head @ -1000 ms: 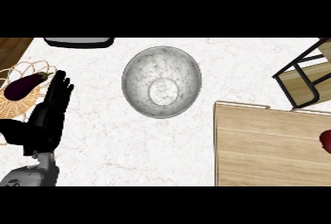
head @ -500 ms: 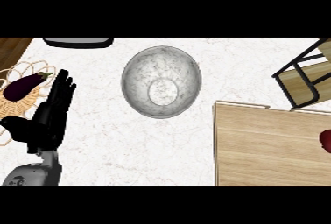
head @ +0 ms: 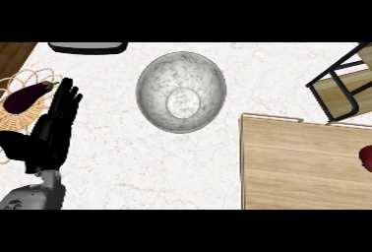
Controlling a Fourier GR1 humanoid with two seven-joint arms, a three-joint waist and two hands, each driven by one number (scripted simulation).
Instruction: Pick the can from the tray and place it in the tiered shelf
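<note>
Only a dark red sliver of the can shows, cut off by the view's edge at 3 o'clock. It lies on the wooden tray, and too little of it shows to tell its shape or whether it stands upright. The tray fills the 4 o'clock corner and is itself cut off on the right and below. The tiered shelf at 2 o'clock is also clipped: one corner of its dark frame and a strip of pale wood board are visible, well apart from the can. At 11 o'clock a dark, flat thing pokes in from the top edge, too cropped to identify. The right hand does not show. The left hand rests at 9 o'clock, its fingers straight and spread, pointing toward 12 and holding nothing, above a grey forearm. Since half a second ago it has scarcely shifted, and everything else lies as it did. Just beside its fingertips, toward 10 o'clock, a wicker basket holds a purple eggplant. A grey marbled bowl sits on the white surface near the centre toward 12, between the left hand and the tray.
</note>
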